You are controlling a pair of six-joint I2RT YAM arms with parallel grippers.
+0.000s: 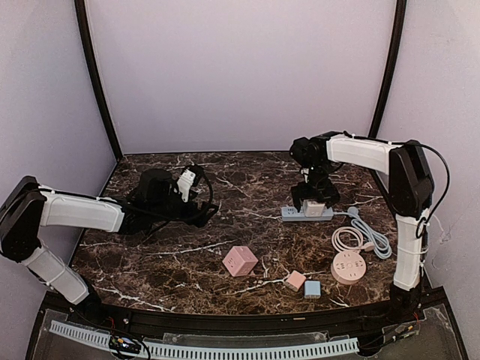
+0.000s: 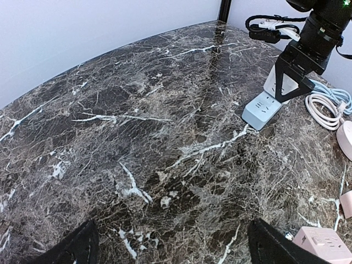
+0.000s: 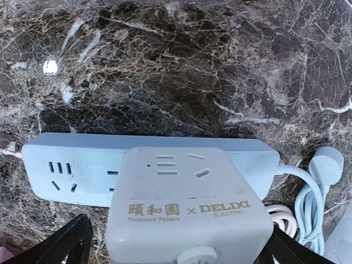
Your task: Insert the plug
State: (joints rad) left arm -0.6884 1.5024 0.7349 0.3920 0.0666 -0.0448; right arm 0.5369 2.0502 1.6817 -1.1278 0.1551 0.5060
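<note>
A pale grey cube plug adapter sits between my right gripper's fingers, over the middle of a light blue power strip lying on the marble table. I cannot tell whether its prongs are seated in the strip. From the top view, my right gripper points down onto the cube and strip. In the left wrist view the cube rests on the strip. My left gripper is open and empty above bare marble at the table's left.
A pink cube socket, a small pink cube and a small blue cube lie near the front. A round pink socket with a coiled white cable and the strip's blue cable lie at the right.
</note>
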